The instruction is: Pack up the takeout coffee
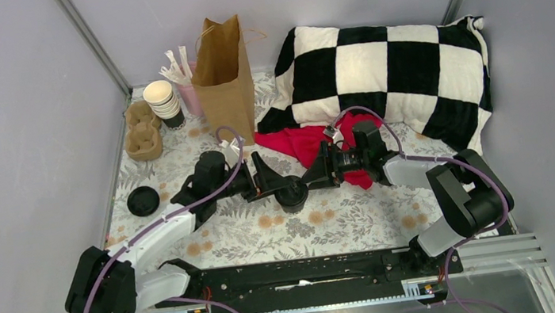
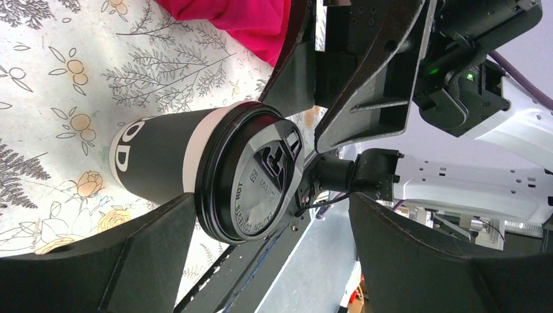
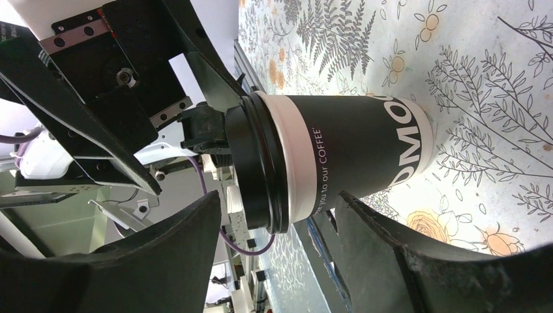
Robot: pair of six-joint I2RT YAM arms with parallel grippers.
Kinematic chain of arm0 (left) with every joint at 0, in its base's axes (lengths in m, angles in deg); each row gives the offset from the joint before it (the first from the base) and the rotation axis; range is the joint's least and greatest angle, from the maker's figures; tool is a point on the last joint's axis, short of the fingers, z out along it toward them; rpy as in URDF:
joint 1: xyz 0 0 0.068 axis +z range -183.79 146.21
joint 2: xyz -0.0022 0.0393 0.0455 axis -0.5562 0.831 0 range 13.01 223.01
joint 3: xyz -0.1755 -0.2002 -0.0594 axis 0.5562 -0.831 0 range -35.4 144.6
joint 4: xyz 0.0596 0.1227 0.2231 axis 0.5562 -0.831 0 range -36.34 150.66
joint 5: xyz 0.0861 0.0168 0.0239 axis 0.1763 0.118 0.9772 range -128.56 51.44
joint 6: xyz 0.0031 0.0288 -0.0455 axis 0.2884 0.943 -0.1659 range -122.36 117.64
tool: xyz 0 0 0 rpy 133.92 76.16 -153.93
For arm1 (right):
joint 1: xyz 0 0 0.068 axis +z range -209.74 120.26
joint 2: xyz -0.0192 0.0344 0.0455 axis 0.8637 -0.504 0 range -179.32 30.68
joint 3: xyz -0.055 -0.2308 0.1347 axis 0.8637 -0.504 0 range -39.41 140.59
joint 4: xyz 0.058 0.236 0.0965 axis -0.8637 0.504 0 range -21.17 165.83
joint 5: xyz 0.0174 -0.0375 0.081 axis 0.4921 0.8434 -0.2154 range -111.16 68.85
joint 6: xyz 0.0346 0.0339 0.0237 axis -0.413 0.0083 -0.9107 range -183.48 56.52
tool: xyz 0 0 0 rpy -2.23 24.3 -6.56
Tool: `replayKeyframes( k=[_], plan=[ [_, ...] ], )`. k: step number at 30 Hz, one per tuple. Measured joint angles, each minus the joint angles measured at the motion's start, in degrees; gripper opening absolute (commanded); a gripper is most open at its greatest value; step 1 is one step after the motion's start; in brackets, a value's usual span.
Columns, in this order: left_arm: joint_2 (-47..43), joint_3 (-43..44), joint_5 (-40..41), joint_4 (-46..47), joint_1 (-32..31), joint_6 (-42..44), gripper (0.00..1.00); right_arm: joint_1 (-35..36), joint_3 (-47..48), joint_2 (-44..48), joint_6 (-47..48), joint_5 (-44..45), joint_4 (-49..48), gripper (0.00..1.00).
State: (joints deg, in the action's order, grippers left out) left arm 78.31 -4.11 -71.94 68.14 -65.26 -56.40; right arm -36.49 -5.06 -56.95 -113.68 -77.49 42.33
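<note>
**Lidded cup stands between two facing hands**

The takeout coffee (image 1: 292,195), a dark paper cup with its black lid on, stands upright on the flowered bench (image 1: 346,224). It is straight ahead of both hands, which face each other across it.

The left hand (image 2: 270,199) is spread wide. One finger lies low beside the cup wall and the other stands well clear of the lid, so nothing is pinched. The right hand (image 3: 277,195) has its fingers parted too, with the cup ahead of them. In the left wrist view their tips sit at the far edge of the lid, but whether they press on it cannot be told.

Just past the right hand, on its far side, lies a red cloth (image 1: 301,144), and beyond that a chequered pillow (image 1: 384,71). Well beyond the left hand a brown paper bag (image 1: 223,79) stands upright, with a stack of lidless cups (image 1: 164,102) beside it. A loose black lid (image 1: 142,201) lies near the left hand's wrist, on its outer side.
</note>
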Motion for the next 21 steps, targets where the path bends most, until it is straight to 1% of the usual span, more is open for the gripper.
replayKeyframes(
  k=[1,3,4,10,13,16,21],
  plan=[
    [0.04,0.15,0.35,-0.33,0.0,0.02,0.92,0.02,-0.04,0.0,-0.11,0.13,-0.09,0.74],
    [0.09,0.42,1.16,-1.16,0.0,0.13,0.98,0.02,-0.15,0.0,-0.24,0.33,-0.13,0.77],
    [0.11,0.57,1.49,-1.7,0.0,0.26,0.99,0.02,-0.15,0.0,-0.24,0.37,-0.13,0.78],
    [-0.37,0.92,4.33,-5.88,0.0,1.99,0.98,0.02,-0.09,0.09,1.66,0.44,1.14,0.84],
    [-2.36,0.79,4.83,-7.67,0.0,2.51,0.92,0.37,0.92,0.2,5.51,0.92,5.4,0.84],
    [-4.46,0.07,4.39,-7.28,0.0,2.62,0.86,1.05,3.13,0.17,9.57,1.79,10.32,0.83],
    [-5.73,-3.17,2.84,-6.4,-0.07,1.73,0.71,1.57,7.08,-0.17,13.6,2.38,14.67,0.83]
  ],
)
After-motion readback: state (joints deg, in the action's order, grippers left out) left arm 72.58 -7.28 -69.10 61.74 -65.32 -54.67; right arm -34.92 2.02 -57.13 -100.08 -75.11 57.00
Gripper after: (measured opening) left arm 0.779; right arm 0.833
